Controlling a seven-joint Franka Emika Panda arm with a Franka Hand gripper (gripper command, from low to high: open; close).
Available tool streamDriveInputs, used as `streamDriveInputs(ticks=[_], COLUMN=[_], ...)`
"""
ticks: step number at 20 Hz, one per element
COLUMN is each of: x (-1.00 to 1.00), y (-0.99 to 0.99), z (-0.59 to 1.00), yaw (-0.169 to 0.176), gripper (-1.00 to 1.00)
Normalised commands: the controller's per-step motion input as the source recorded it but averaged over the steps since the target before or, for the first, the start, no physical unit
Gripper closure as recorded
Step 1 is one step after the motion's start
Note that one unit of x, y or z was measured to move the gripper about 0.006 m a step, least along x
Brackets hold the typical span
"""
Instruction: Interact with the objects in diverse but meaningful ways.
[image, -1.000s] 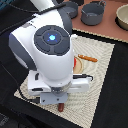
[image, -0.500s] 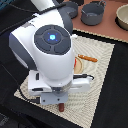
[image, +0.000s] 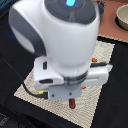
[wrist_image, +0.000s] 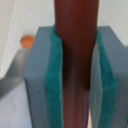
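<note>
Gripper (wrist_image: 75, 70) clamped on the brown sausage stick (wrist_image: 75, 55), teal pads (wrist_image: 54, 85) pressed against both sides of it, stick running lengthwise between the grey finger blocks. In the exterior view, only the stick's lower tip (image: 72, 103) showing beneath the white wrist housing (image: 70, 80), hanging over the patterned beige mat (image: 102, 60). The tip hovers clear of the mat. Bulk of the white arm (image: 60, 30) blocking most of the mat. Small orange-red piece (image: 94, 61) lying on the mat just beside the arm, toward the exterior view's right; too blurred to name. In the wrist view, a small orange round thing (wrist_image: 27, 41) on the mat, well apart from the stick. Beige bowl (image: 123, 17) off the mat, on the brown surface beyond its far corner
</note>
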Motion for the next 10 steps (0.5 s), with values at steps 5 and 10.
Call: streamDriveInputs(ticks=[5,10], x=[-0.56,-0.49], y=[0.85,0.76], z=[0.17,0.01], yaw=[0.031,0.057], gripper=[1.00,1.00])
